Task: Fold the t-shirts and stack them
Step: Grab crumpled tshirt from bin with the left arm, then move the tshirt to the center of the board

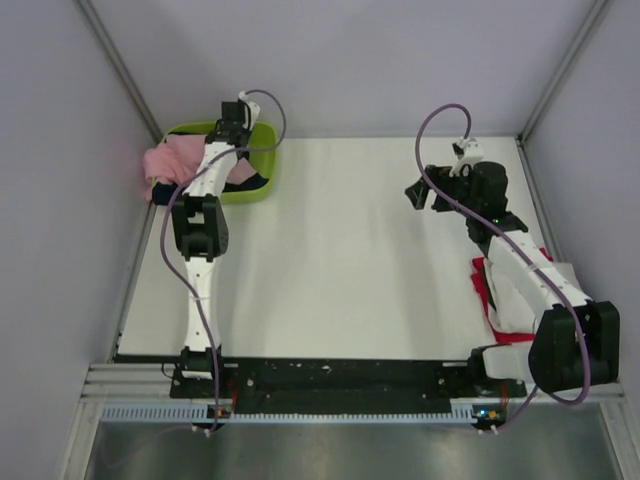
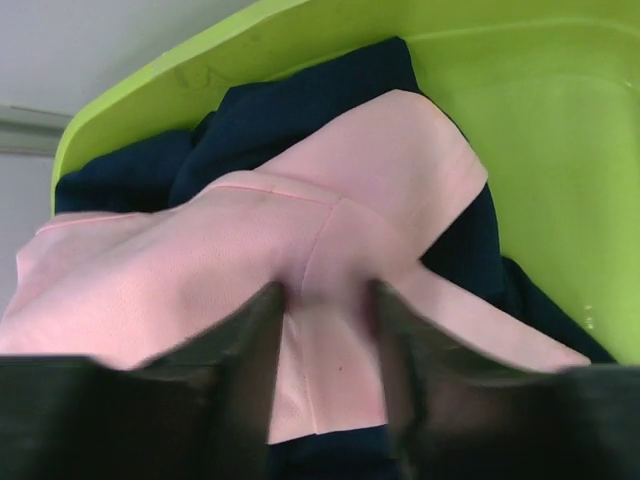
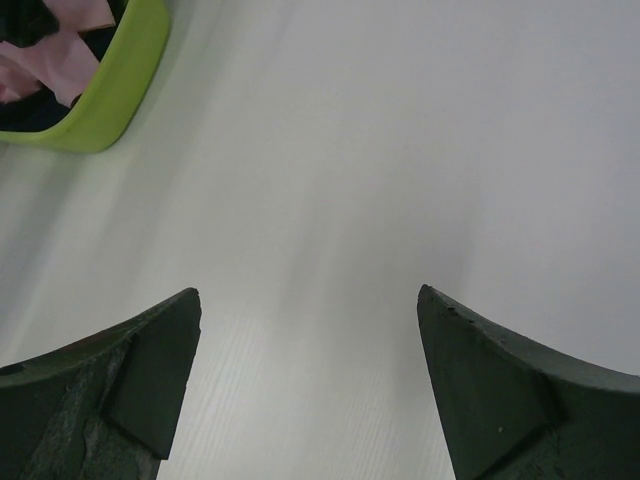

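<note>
My left claw (image 2: pixel 330 300) is down inside the lime-green basket (image 2: pixel 560 150), its fingers (image 2: pixel 255 350) drawn in on a raised fold of the pink t-shirt (image 2: pixel 380 170), which fills the narrow gap between them. That shirt lies on top of the navy t-shirt (image 2: pixel 300 100), which is also in the basket, and part of the pink cloth spills over the basket's left rim. My right claw (image 3: pixel 310 300) hangs spread wide with nothing between its fingers. It is over bare table (image 3: pixel 400 150), well apart from the basket and to its right. Farther from the basket, near my right arm's base, the red t-shirt (image 1: pixel 481 275) and the white t-shirt (image 1: pixel 505 315) lie together on the table.
</note>
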`<act>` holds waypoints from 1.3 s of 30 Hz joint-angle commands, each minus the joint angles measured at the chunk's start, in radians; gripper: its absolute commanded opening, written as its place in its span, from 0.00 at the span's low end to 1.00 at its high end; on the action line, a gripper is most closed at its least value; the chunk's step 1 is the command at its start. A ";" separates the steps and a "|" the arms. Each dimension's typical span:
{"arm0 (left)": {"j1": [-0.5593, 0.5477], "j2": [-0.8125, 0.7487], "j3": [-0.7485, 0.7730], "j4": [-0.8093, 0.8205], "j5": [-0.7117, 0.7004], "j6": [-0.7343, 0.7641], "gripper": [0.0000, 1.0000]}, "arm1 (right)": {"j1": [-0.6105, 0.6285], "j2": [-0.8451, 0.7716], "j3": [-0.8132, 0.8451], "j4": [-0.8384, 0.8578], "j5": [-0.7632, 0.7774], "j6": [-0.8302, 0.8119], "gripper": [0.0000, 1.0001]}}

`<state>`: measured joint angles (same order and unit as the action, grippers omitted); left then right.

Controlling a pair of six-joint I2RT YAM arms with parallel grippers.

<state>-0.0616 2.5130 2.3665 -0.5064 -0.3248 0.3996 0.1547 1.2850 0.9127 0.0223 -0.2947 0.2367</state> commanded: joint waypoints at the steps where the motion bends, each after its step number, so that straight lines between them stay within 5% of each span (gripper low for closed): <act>1: 0.008 -0.022 0.019 0.046 0.016 0.033 0.17 | 0.013 0.004 0.069 0.024 -0.001 -0.002 0.87; 2: 0.008 -0.037 0.011 0.051 0.029 0.028 0.00 | 0.011 -0.001 0.066 0.025 -0.001 0.001 0.87; 10: 0.009 -0.270 -0.027 -0.016 0.202 -0.040 0.00 | 0.014 -0.099 0.035 0.022 0.017 -0.008 0.87; 17: -0.020 -0.676 -0.003 -0.129 0.375 -0.090 0.00 | 0.063 -0.179 0.067 -0.002 -0.007 -0.033 0.86; 24: -0.134 -0.922 0.060 -0.401 0.602 -0.097 0.00 | 0.121 -0.190 0.153 -0.005 -0.199 -0.022 0.87; 29: -0.361 -0.922 -0.018 -0.495 0.691 -0.110 0.00 | 0.121 -0.181 0.213 -0.073 -0.238 0.049 0.88; 33: -0.449 -0.838 -0.139 -0.397 0.820 -0.154 0.00 | 0.109 -0.174 0.222 -0.192 -0.135 0.032 0.88; 39: -0.481 -0.535 -0.109 -0.194 0.689 -0.107 0.00 | 0.051 -0.125 0.213 -0.405 0.000 -0.006 0.87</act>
<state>-0.5350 1.7988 2.2463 -0.8116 0.4263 0.2798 0.2314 1.1305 1.0973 -0.2070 -0.4252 0.2554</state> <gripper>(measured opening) 0.012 0.873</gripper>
